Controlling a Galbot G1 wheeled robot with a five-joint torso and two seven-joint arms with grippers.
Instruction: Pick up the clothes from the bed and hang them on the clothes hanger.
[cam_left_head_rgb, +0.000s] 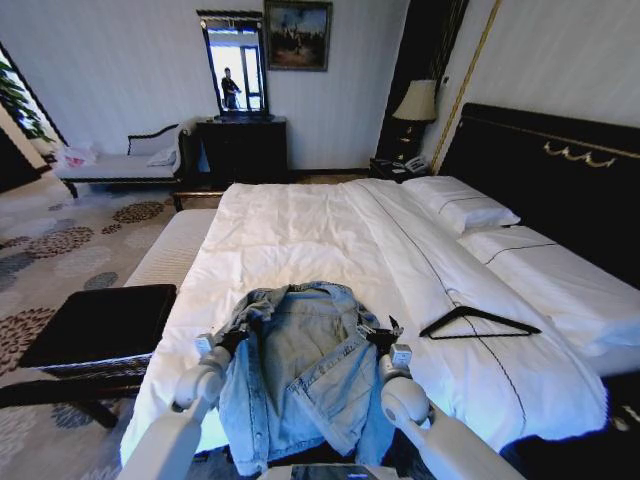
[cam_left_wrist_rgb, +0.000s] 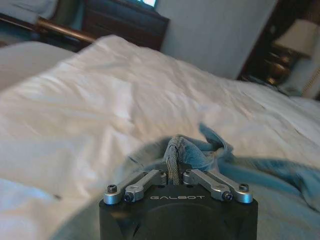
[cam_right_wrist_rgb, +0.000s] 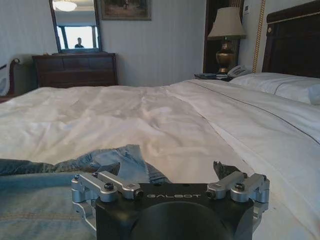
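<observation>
White bed (cam_left_head_rgb: 330, 240): left hand (cam_left_wrist_rgb: 175, 176) pinches jacket (cam_left_head_rgb: 300, 370); right hand (cam_right_wrist_rgb: 175, 177) apparently spread beside it.

light blue jacket (cam_left_head_rgb: 300, 375), white bed (cam_left_head_rgb: 330, 240), black hanger (cam_left_head_rgb: 478, 322)

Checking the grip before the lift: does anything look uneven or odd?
Yes. The left hand is pinched shut on a fold of the denim jacket, but the right hand sits open at the other shoulder, gripping nothing. The hanger lies apart on the bed.

Head camera looks down along the bed (cam_left_head_rgb: 330, 240) from its foot. Both wrist cameras sit low over the duvet, facing the far wall; all share the denim jacket (cam_left_head_rgb: 300, 370).
</observation>
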